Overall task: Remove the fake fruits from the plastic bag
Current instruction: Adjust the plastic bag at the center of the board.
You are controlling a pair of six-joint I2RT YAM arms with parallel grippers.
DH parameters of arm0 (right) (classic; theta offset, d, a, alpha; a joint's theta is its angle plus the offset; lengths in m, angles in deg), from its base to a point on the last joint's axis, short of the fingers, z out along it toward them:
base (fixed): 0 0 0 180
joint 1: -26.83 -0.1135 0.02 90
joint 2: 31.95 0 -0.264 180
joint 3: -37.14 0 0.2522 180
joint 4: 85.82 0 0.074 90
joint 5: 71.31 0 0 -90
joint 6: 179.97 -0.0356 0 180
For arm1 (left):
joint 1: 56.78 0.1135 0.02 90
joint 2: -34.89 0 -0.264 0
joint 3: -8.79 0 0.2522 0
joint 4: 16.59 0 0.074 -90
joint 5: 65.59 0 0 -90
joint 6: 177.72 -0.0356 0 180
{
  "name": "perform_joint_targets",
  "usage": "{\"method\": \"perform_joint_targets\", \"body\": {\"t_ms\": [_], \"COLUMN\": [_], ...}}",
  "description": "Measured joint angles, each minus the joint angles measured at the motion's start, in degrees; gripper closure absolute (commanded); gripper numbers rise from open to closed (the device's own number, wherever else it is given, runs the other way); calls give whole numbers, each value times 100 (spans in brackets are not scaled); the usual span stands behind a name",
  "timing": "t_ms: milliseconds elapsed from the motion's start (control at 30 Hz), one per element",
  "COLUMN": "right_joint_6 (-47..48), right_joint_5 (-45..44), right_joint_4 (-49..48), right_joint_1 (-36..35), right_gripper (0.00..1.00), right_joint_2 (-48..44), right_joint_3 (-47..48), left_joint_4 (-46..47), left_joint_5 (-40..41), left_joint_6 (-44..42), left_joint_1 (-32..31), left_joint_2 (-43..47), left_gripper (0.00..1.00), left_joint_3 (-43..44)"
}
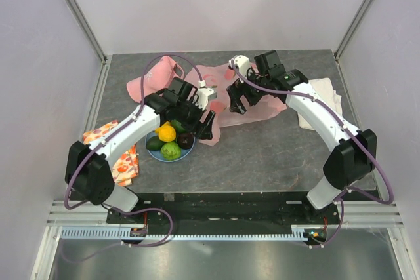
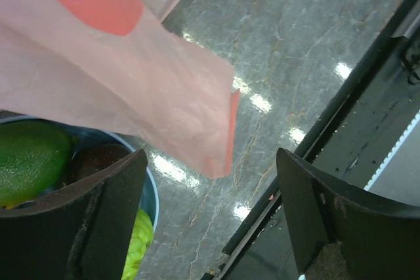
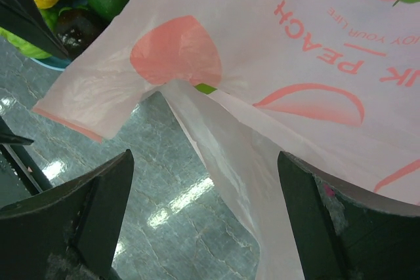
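Note:
The translucent pink plastic bag (image 1: 220, 100) lies crumpled on the grey table behind a blue plate (image 1: 152, 154). On the plate are a yellow lemon (image 1: 167, 132), two dark green avocados (image 1: 155, 142), a green round fruit (image 1: 170, 151) and a dark purple fruit (image 1: 186, 140). The grape bunch is hidden. My left gripper (image 1: 205, 121) is open and empty just right of the plate, with a bag handle (image 2: 164, 96) hanging in front of it. My right gripper (image 1: 237, 104) is open over the bag, with a loose fold of bag (image 3: 249, 162) between the jaws, not pinched.
An opaque pink cap (image 1: 157, 73) lies at the back left. A white cloth (image 1: 321, 100) lies at the right. An orange patterned cloth (image 1: 119, 159) lies left of the plate. The black base rail (image 2: 341, 116) runs along the near edge.

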Motion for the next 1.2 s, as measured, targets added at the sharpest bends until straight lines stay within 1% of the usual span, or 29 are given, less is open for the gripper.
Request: {"method": "perform_joint_targets", "body": {"t_ms": [33, 67, 100, 133, 167, 200, 267, 300, 400, 433, 500, 533, 600, 633, 667, 767, 900, 1067, 1200], "right_joint_6": [-7, -20, -33, -39, -44, -42, -35, -39, -39, -37, -15, 17, 101, 157, 223, 407, 680, 811, 719], "right_joint_5": [4, 13, 24, 31, 39, 46, 39, 26, -46, -50, -39, -24, 114, 199, 310, 522, 564, 72, -444], "right_joint_4": [-44, -72, -107, -131, -149, -157, -166, -173, -170, -170, -170, -168, -170, -170, -170, -142, -103, -188, -321], "right_joint_1": [0, 0, 0, 0, 0, 0, 0, 2, 15, 35, 72, 83, 111, 120, 125, 118, 98, 90, 98], "right_gripper": [2, 2, 2, 4, 9, 11, 16, 17, 25, 29, 36, 42, 49, 59, 60, 60, 57, 57, 56], "right_joint_2": [-33, -63, -90, -96, -94, -90, -76, -70, -9, 11, 24, 24, 24, 24, 24, 28, 168, 745, 1405], "right_joint_3": [-26, -52, -87, -109, -122, -136, -138, -138, -138, -138, -138, -138, -138, -146, -170, -249, -262, -125, 229], "left_joint_4": [0, 0, 15, 37, 59, 85, 142, 155, 173, 162, 155, 153, 157, 157, 184, 245, 470, 671, 695], "left_joint_5": [15, -13, -129, -258, -413, -579, -726, -758, -772, -776, -833, -879, -1021, -1145, -1268, -1615, -2124, -2590, -2835], "left_joint_6": [33, 55, 92, 133, 168, 229, 323, 358, 385, 385, 385, 385, 387, 398, 422, 501, 693, 944, 1058], "left_joint_1": [2, 7, 11, 11, 9, 9, 9, 11, 59, 94, 205, 267, 437, 501, 656, 850, 876, 857, 857], "left_joint_2": [-61, -111, -184, -256, -323, -402, -527, -581, -702, -704, -691, -680, -654, -651, -651, -654, -658, -660, -667], "left_gripper": [21, 27, 30, 38, 43, 49, 88, 98, 98, 98, 98, 98, 98, 98, 98, 98, 98, 98, 98], "left_joint_3": [0, 11, 26, 44, 59, 76, 120, 153, 286, 332, 474, 544, 719, 855, 1016, 1414, 1880, 1991, 1991]}}
